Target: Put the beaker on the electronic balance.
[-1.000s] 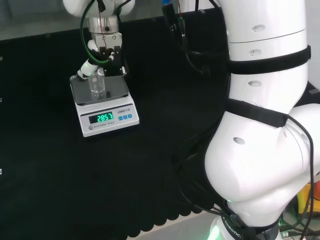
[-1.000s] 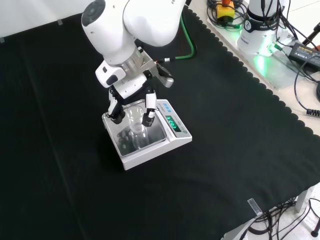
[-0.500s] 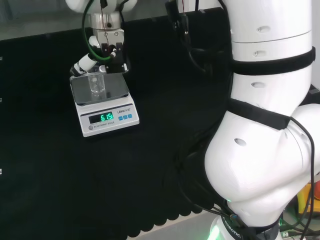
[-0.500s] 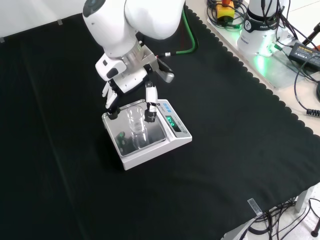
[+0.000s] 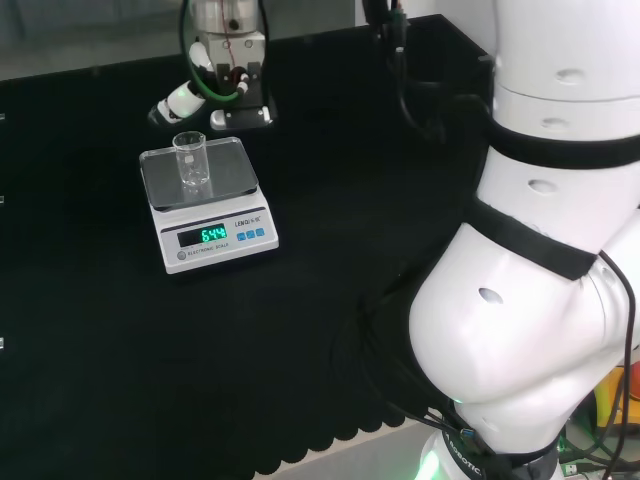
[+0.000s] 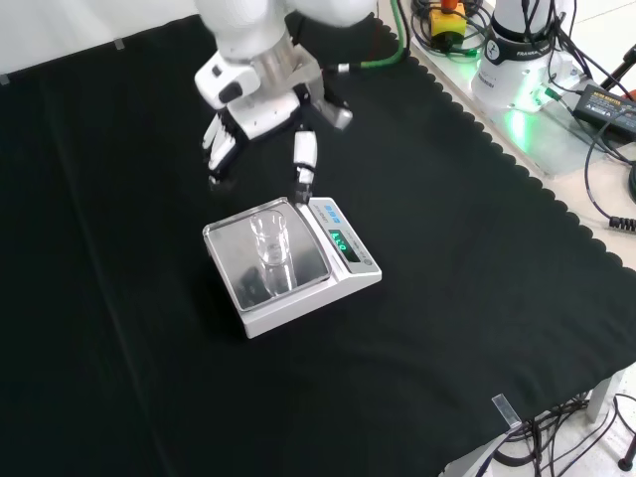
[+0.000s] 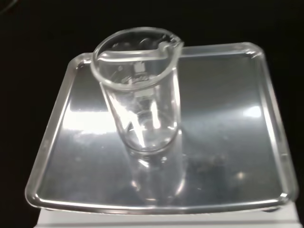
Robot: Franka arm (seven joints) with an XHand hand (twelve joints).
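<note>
A small clear beaker [image 5: 191, 160] [image 6: 269, 237] [image 7: 140, 108] stands upright on the steel pan of the white electronic balance [image 5: 229, 176] [image 6: 308, 289] [image 7: 228, 128]. It looks empty, and nothing touches it. The hand [image 5: 223, 101] [image 6: 260, 119] hangs above and beyond the balance, apart from the beaker, with its fingers spread and pointing down. In the front view the fingertips [image 6: 303, 179] end just above the pan's far edge. The hand is open and holds nothing.
The balance's lit green display and blue buttons face the bench's front edge in the head view. Black cloth [image 5: 100, 350] [image 6: 447, 328] lies all round the balance. The arm's big white links [image 5: 540, 250] stand at the head view's right. Cables and a power box [image 6: 596, 99] lie off the cloth.
The hand has let go of the beaker, opened its fingers and risen up and away from the balance. The beaker stays standing on the pan. The display's reading has changed.
</note>
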